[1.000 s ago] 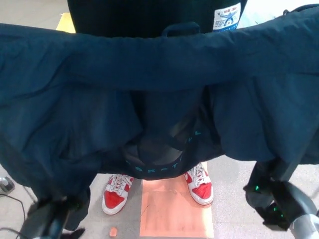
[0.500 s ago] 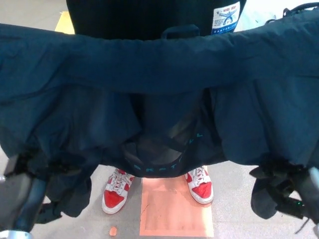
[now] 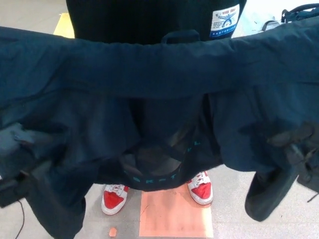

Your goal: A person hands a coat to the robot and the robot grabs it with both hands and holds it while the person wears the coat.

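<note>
**Hands gripping coat, spread wide**

Right hand (image 3: 299, 142) is closed on bunched fabric at the right edge of the coat (image 3: 159, 64). Left hand (image 3: 15, 144) sits at the left edge, mostly wrapped in fabric; its fingers appear clamped on the coat. The coat is navy and stretched across the full view, lining facing the camera. Beyond it stands a person (image 3: 149, 20) in dark clothing. 2 red-and-white shoes (image 3: 202, 188) show below the hem, beside an orange floor mat (image 3: 174, 211).

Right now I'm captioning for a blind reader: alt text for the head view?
A dark navy fabric coat is stretched wide across the view. Below it show a person's red-and-white sneakers and an orange floor mat. A white label sits at top.
</note>
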Tool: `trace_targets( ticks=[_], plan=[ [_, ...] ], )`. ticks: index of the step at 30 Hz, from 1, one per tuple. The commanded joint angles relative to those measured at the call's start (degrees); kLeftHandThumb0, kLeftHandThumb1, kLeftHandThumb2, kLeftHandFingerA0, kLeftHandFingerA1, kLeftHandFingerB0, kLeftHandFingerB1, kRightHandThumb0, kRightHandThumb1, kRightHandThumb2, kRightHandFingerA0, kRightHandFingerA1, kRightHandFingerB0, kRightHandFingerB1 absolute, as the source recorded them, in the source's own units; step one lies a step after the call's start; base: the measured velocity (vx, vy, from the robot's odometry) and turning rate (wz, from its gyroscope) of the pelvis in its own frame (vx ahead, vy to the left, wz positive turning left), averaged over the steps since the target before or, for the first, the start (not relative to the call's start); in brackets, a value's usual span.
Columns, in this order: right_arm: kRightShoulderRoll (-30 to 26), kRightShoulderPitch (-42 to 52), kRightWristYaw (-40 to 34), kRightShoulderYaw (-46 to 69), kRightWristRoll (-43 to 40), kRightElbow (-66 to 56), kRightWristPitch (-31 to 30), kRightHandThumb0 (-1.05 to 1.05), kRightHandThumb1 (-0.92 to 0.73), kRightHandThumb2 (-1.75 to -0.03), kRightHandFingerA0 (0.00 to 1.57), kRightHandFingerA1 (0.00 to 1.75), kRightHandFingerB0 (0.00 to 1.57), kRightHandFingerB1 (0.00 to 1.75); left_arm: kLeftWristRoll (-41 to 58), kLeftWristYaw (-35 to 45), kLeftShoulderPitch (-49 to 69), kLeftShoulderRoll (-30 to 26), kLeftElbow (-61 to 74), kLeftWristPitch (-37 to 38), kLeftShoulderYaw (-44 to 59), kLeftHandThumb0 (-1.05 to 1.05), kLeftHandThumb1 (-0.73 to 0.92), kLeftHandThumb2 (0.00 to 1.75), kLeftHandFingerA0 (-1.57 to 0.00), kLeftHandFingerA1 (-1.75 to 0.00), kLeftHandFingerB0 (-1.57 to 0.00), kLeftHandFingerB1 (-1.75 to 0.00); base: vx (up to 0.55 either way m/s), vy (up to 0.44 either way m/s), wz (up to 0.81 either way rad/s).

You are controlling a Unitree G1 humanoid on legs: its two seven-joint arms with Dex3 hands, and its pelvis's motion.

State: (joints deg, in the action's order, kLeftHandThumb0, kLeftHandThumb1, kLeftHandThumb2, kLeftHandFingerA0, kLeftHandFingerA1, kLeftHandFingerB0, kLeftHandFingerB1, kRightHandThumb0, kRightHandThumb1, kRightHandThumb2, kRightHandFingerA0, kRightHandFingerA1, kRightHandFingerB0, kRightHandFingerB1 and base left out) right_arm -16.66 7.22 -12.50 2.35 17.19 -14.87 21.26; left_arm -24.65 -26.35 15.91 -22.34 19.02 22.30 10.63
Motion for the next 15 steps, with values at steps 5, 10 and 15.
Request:
trace_targets(
  ticks=[5, 10, 15],
  plan=[
    [-5.79, -12.28, -1.84, 21.1, -16.34, -28.92, 11.09, -0.72, -0.63, -0.59, 0.65, 0.62, 0.17, 0.42, 34.68, 12.88, -1.68, -21.85, 29.0, 21.67, 27.38, -0.36, 0.4, 0.52, -0.95, -0.72, -0.57, -0.57, 0.0, 0.0, 0.0],
    [-10.85, -17.17, 1.74, 22.94, -15.84, -28.67, 5.52, -0.94, -0.53, -0.88, 0.29, 0.52, 0.11, 0.07, 50.97, 15.73, -2.82, -24.16, 32.16, 11.34, 22.44, -0.81, 0.62, 0.59, -0.52, -0.49, -0.24, -0.4, 0.0, 0.0, 0.0],
    [-16.04, -23.11, 6.07, 21.7, -17.57, -25.55, 3.51, -0.77, -0.42, -0.84, 0.14, 0.51, 0.05, 0.12, 17.51, 9.84, -24.44, -23.83, 23.23, 0.68, 18.0, -0.92, 0.44, 0.56, -0.25, -0.49, -0.34, -0.37, 0.0, 0.0, 0.0]
  ],
)
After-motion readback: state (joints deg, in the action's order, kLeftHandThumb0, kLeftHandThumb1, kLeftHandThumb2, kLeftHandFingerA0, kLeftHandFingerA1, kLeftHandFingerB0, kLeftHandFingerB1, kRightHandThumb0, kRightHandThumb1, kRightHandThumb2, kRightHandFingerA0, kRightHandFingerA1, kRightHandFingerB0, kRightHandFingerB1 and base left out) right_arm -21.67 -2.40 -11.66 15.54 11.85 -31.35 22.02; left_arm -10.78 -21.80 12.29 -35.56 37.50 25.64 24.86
